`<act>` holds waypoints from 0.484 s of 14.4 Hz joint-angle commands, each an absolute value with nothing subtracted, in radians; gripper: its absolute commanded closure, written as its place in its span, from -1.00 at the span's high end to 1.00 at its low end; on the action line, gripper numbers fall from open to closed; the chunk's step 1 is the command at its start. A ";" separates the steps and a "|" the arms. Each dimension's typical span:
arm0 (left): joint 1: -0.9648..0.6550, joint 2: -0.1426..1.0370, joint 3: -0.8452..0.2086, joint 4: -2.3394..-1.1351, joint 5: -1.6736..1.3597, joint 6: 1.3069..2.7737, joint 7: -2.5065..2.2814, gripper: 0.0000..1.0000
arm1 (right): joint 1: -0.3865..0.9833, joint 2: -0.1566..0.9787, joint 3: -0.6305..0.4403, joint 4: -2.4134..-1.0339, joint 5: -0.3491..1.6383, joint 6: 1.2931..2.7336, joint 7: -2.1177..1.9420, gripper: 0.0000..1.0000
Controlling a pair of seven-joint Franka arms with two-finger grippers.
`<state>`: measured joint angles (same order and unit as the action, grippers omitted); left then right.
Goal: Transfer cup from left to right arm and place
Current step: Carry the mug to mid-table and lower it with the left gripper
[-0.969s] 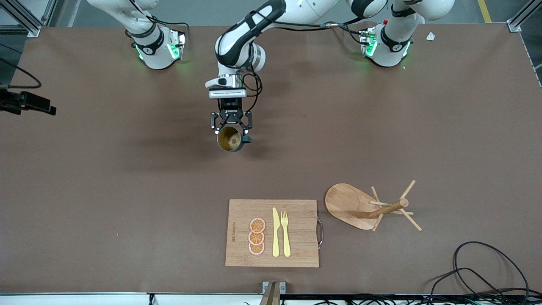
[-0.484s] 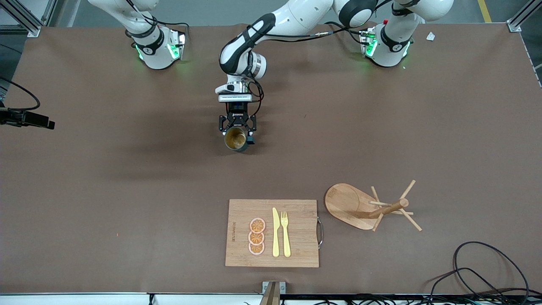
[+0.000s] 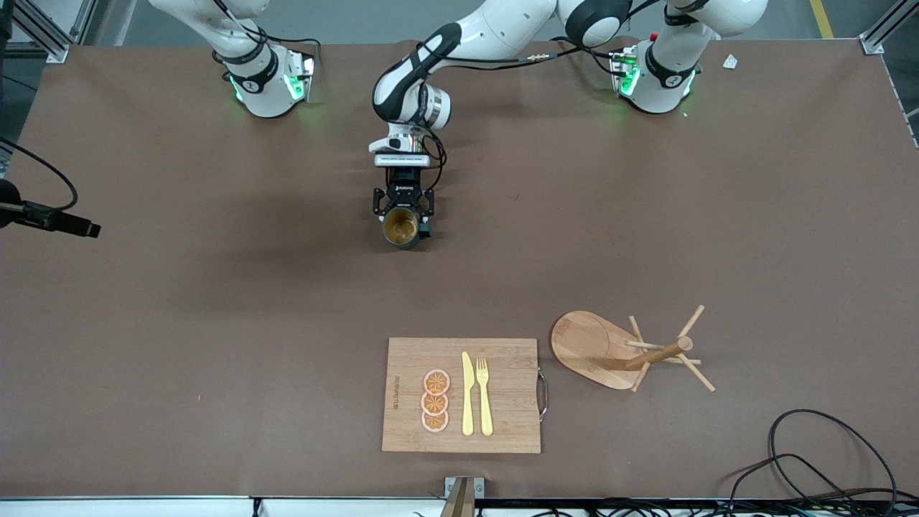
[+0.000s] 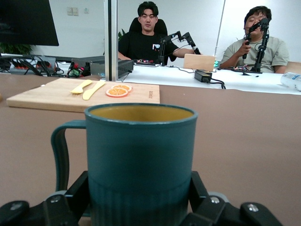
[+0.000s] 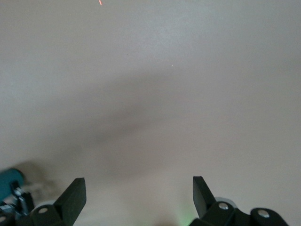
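Left pincer [image 3: 403, 215] around empty cup [image 3: 400, 228]

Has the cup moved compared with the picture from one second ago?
Yes. The cup, held in the left pincer, shifted slightly toward the left arm's base and looks lower, closer to the table.

Both arms are glossy white with black joint bands — the left arm [image 3: 495, 32] carries black cables clipped along its links. Each base [image 3: 267, 82] glows green at its collar. The left wrist wears a silver-white camera block above a black, open-framed gripper [image 3: 403, 208] — its fingers [image 4: 61, 207] show bright screw heads.
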<state>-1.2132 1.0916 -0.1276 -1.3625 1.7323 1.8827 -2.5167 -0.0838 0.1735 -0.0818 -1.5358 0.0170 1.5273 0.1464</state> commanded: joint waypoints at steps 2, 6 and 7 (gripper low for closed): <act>-1.223 1.108 -0.147 -1.335 1.721 1.865 -2.545 -0.20 | -0.040 0.181 -0.078 -1.542 0.021 1.542 0.278 1.00; -1.223 1.100 -0.155 -1.335 1.666 1.865 -2.537 1.00 | -0.034 0.186 -0.078 -1.588 0.057 1.589 0.345 1.00; -1.223 1.094 -0.158 -1.335 1.636 1.865 -2.536 1.00 | -0.026 0.184 -0.078 -1.594 0.057 1.595 0.365 1.00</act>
